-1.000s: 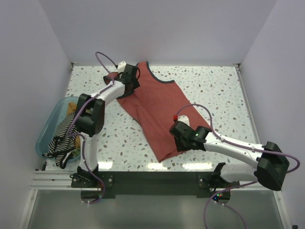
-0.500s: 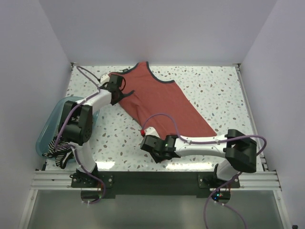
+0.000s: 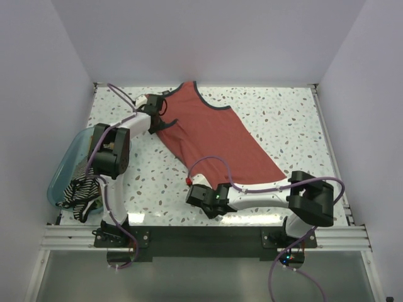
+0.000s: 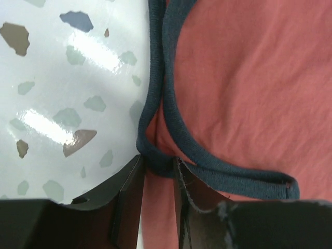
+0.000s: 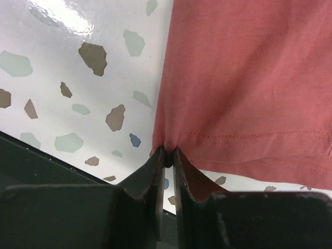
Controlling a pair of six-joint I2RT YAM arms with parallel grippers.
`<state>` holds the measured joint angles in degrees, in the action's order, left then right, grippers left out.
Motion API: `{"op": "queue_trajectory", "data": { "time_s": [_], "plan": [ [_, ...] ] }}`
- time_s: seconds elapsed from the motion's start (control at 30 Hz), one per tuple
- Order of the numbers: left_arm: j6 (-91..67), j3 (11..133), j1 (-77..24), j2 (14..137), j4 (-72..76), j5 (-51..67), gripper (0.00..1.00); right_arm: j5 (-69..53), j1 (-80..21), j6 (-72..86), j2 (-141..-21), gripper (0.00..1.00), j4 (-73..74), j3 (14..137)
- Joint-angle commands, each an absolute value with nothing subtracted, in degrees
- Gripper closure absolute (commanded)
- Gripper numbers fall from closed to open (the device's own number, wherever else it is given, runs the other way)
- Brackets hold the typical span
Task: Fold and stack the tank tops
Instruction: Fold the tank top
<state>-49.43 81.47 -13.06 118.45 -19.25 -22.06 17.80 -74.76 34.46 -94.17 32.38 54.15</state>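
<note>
The rust-red tank top [image 3: 214,135] with dark navy trim lies spread on the speckled table, neck end at the far left and hem toward the near right. My left gripper [image 3: 160,121] is at its far left shoulder. In the left wrist view it [image 4: 158,167] is shut on the navy trim strap [image 4: 171,119]. My right gripper [image 3: 201,190] is at the near left hem corner. In the right wrist view it [image 5: 167,154] is shut on the pinched hem corner of the red cloth [image 5: 249,67]. A black-and-white striped top [image 3: 79,196] hangs over the bin's near edge.
The translucent teal bin [image 3: 60,173] sits at the table's left edge beside the left arm. The dark near rail [image 3: 201,233] runs just below the right gripper. White walls enclose the table at the back and sides.
My right gripper has moved left and toward the near edge to the hem corner. My left gripper has shifted left with the strap. The red top now lies stretched out flatter.
</note>
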Motion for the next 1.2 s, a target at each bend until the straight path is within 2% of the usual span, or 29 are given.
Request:
{"op": "queue_trajectory", "data": {
  "time_s": [0.0,0.13,0.3,0.57,0.63,0.67,0.7,0.77,0.8,0.9,0.97,1.07,1.1,1.17],
  "plan": [
    [-47.2,85.0,-12.3,120.8,-21.1,-24.8,0.69,15.4,-75.1,35.0,-91.9,0.86,30.7,51.5],
    [-46.0,87.3,-12.3,121.9,-21.6,-25.6,0.78,14.3,-75.1,35.0,-88.1,0.94,31.9,49.8],
    [-44.5,89.2,-12.1,122.6,-22.1,-26.6,0.87,10.8,-75.1,34.5,-84.6,0.97,32.3,49.0],
    [-39.7,91.9,-12.0,121.6,-22.9,-28.2,0.89,4.0,-75.4,34.4,-80.0,0.97,31.2,47.9],
    [-38.9,91.3,-12.0,120.5,-22.9,-27.7,0.85,2.7,-75.8,34.9,-80.6,0.92,29.9,47.7],
    [-38.5,91.1,-12.0,120.1,-22.9,-27.6,0.81,2.7,-76.9,35.2,-81.6,0.86,29.8,48.0],
    [-38.3,90.4,-12.0,119.4,-22.9,-27.3,0.74,3.8,-77.3,35.5,-81.9,0.70,29.8,48.2],
    [-37.9,89.8,-12.0,117.6,-22.9,-27.2,0.67,4.5,-77.7,36.6,-82.2,0.59,29.6,49.0],
    [-37.6,89.5,-12.0,117.0,-22.9,-27.2,0.59,5.6,-77.7,36.9,-81.8,0.50,29.7,49.2],
    [-36.7,90.2,-12.0,114.7,-23.6,-27.1,0.50,9.8,-77.6,38.1,-79.4,0.43,32.0,51.1],
    [-36.5,90.5,-12.0,112.8,-24.1,-27.2,0.48,13.4,-77.1,39.2,-78.1,0.43,36.2,53.1],
    [-36.9,89.5,-12.7,109.6,-23.7,-25.9,0.49,16.3,-73.0,39.4,-76.1,0.50,38.3,53.2],
    [-38.0,87.4,-14.1,107.9,-22.5,-23.8,0.56,13.7,-68.9,37.5,-76.7,0.57,34.4,52.1],
    [-38.7,86.8,-15.2,107.3,-22.1,-22.9,0.58,13.6,-67.2,36.0,-78.2,0.57,33.7,51.8]
  ]
}}
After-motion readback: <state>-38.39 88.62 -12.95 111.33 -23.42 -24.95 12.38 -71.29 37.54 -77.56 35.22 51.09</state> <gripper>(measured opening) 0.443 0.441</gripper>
